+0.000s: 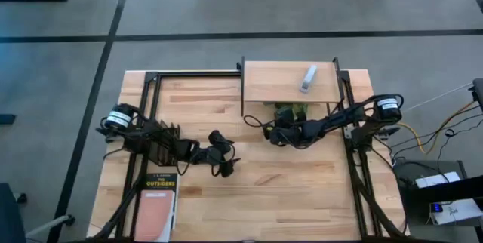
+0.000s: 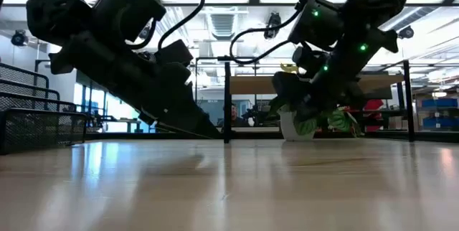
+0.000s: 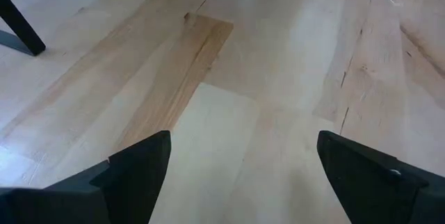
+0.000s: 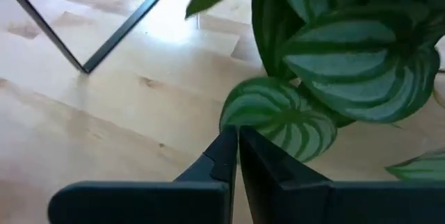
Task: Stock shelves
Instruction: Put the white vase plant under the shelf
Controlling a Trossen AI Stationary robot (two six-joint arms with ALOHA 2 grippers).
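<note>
my right pincer [image 4: 236, 156] pressed together by the plant [image 4: 348, 50] under the shelf [image 1: 272, 81], frame centre; left pincer [image 3: 243, 168] spread, idle.

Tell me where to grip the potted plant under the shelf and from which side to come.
Grip the white pot, not the striped leaves, which would give. The plant sits under the shelf, which blocks a top approach, so come level from the open front side, where the right end effector already is.
</note>
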